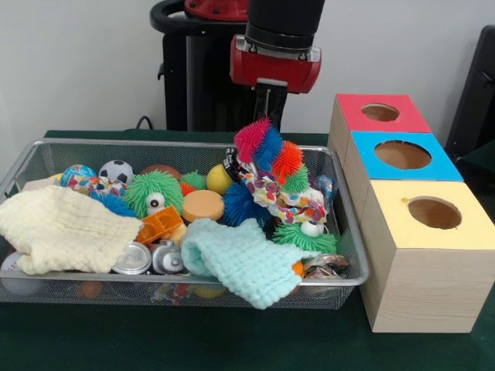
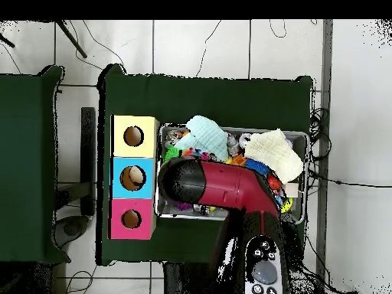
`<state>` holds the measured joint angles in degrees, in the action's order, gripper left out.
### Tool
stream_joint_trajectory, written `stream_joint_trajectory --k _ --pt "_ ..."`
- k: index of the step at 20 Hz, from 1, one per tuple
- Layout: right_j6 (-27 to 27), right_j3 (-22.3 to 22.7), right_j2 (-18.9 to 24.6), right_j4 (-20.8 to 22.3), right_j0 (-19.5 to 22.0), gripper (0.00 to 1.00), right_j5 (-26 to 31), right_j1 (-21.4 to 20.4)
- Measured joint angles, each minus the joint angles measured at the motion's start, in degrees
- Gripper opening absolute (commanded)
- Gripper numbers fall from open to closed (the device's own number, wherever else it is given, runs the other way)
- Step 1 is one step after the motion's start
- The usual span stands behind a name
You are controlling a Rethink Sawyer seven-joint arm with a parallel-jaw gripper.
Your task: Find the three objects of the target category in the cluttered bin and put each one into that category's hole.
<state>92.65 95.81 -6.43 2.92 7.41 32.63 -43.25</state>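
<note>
Gripper (image 1: 270, 108) sits low over the wire bin's (image 1: 349, 255) far right end, just by a spiky multicolour toy (image 1: 269, 148); can't tell its finger state. Red (image 1: 380, 112), blue (image 1: 402, 154), yellow hole (image 1: 434, 212) boxes stand beside bin.

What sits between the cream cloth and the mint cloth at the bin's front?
Front view: two silver cans, between the cream cloth and mint cloth.

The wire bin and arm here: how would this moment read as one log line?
arm: over wire bin far side | gripper: fingers hidden behind spiky toy | yellow cloth, mint cloth: in bin | three-hole box: beside bin
</note>
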Motion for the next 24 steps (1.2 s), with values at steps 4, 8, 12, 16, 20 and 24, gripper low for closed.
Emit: stream_joint_trajectory --k 4,8,12,16,20,24 --pt "0.0 0.0 0.0 -0.06 -0.44 0.0 0.0 0.78" --pt "0.0 0.01 0.0 -0.09 -0.85 0.0 0.0 1.11" --pt "0.0 -0.01 0.0 -0.22 -1.46 0.0 0.0 1.16" --pt "0.0 -0.01 0.0 -0.4 -1.99 0.0 0.0 1.17" --pt "0.0 -0.04 -0.01 -0.53 -2.74 0.0 0.0 1.17" --pt "0.0 -0.08 -0.02 -0.85 -3.51 0.0 0.0 1.17"
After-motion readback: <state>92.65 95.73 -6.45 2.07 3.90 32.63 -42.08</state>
